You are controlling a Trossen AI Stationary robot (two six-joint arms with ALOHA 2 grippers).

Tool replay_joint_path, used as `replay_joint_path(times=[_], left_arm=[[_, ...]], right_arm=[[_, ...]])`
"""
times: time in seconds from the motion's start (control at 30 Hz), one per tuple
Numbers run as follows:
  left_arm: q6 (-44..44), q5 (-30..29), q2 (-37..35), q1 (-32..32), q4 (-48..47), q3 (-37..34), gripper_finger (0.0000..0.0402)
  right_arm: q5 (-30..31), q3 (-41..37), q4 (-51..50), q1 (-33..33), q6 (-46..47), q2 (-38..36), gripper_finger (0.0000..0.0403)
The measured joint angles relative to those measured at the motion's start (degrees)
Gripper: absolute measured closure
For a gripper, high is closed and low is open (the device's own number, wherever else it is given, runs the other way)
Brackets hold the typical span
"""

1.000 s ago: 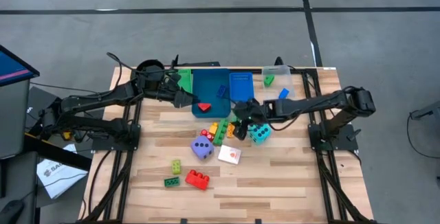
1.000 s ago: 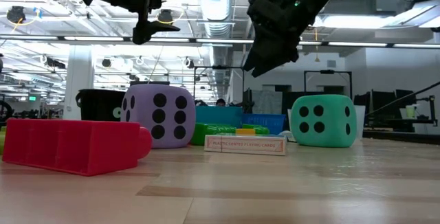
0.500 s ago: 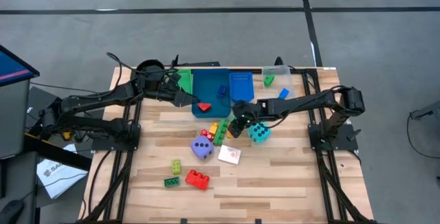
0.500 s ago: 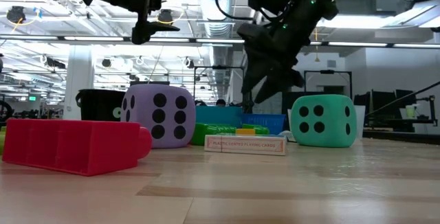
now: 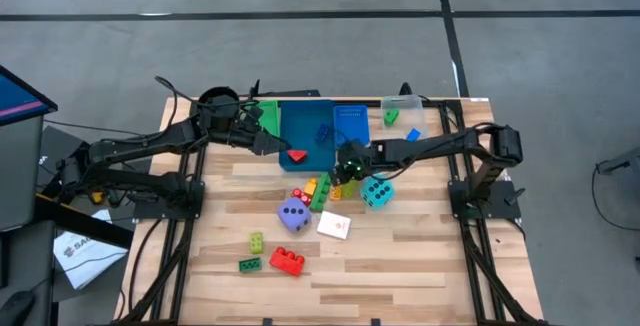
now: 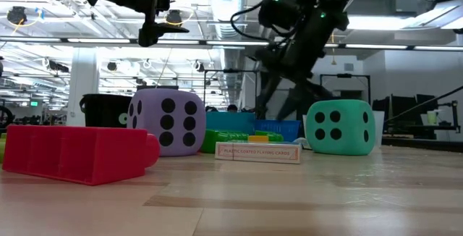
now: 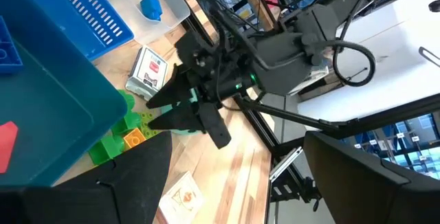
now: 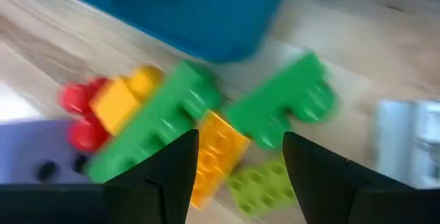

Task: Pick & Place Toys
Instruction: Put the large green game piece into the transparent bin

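Note:
A cluster of bricks lies on the table just near of the blue tray: a long green brick, a second green one, an orange one, a yellow one and a red one. My right gripper hangs open just above the cluster, pointing steeply down, and the orange brick shows between its fingers, untouched. The teal dice stands at its right. My left gripper waits open over the tray's left part, beside a red triangular block lying in the tray.
Nearer lie a purple dice, a white card box, a lime brick, a green brick and a red brick. At the back stand a blue basket, a clear tray, a green tray and a black cup.
My right gripper has sunk toward the brick cluster and drifted a little toward the table's left, rolling its wrist on the way; its fingers stay apart. The bricks and dice have not moved.

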Motion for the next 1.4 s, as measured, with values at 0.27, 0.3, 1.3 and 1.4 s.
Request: replay_joint_path(times=[0.27, 0.3, 1.3, 1.4], left_arm=[[0.08, 0.05, 0.0, 0.0, 0.02, 0.0, 0.0078], [0.1, 0.04, 0.0, 0.0, 0.04, 0.0, 0.0078], [-0.03, 0.01, 0.0, 0.02, 0.26, 0.0, 0.0078], [-0.05, 0.0, 0.0, 0.02, 0.26, 0.0, 0.0078]], right_arm=[[-2.62, -0.24, -0.12, 0.07, 2.15, 3.68, 0.0194], [-2.93, -0.24, -0.04, 0.07, 2.29, 4.24, 0.0194], [5.22, -0.22, 0.95, 0.02, -16.55, 4.94, 0.0219], [5.39, -0.22, 1.03, 0.02, -20.88, 4.94, 0.0223]])
